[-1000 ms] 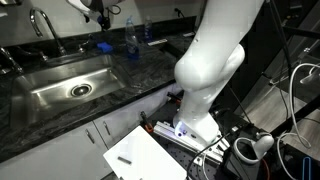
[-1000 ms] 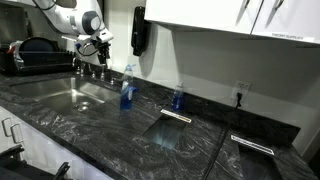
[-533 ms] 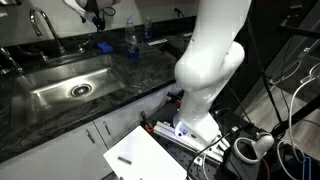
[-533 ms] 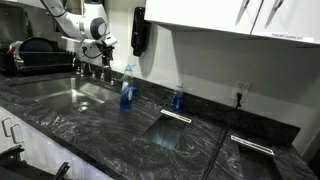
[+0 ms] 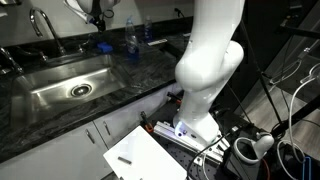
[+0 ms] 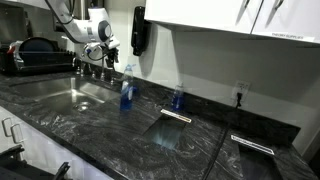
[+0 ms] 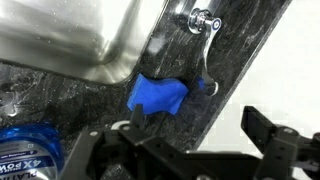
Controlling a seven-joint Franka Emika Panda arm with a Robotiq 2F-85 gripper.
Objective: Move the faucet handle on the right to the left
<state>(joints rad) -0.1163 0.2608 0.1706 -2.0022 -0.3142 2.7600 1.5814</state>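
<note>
The faucet handle (image 7: 204, 45) is a small chrome lever on a round base on the dark counter behind the sink; in the wrist view its lever runs down toward a small blue object (image 7: 158, 95). My gripper (image 7: 200, 125) is open and empty, hovering above the counter close to the handle, apart from it. It hangs above the faucet area in both exterior views (image 5: 97, 12) (image 6: 103, 45). The tall gooseneck spout (image 5: 40, 24) stands further along the sink's back edge.
The steel sink basin (image 5: 70, 85) is set into a dark marbled counter (image 6: 150, 135). A blue soap bottle (image 6: 126, 90) stands near the handle, and its label shows in the wrist view (image 7: 25, 150). A second blue bottle (image 6: 177, 98) stands further along. A dish rack (image 6: 30, 52) sits beyond the sink.
My gripper has shifted a little sideways and lower, toward the soap bottle side of the faucet. Nothing on the counter has moved.
</note>
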